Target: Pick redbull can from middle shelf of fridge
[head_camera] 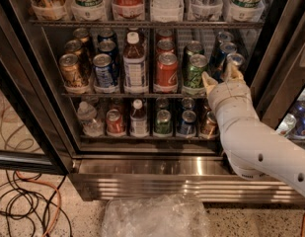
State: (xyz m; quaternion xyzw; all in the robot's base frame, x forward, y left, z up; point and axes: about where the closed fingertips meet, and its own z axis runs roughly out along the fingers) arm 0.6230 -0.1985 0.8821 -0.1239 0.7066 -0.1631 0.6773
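Claw [221, 75] is closed at three o'clock on the middle shelf [137, 96], around the redbull can [234, 59]; I judge withdrawing remains.

Redbull can [235, 59] partly behind end effector [220, 74]

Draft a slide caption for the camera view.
Gripper closed on the redbull can, right end of the fridge's middle shelf.
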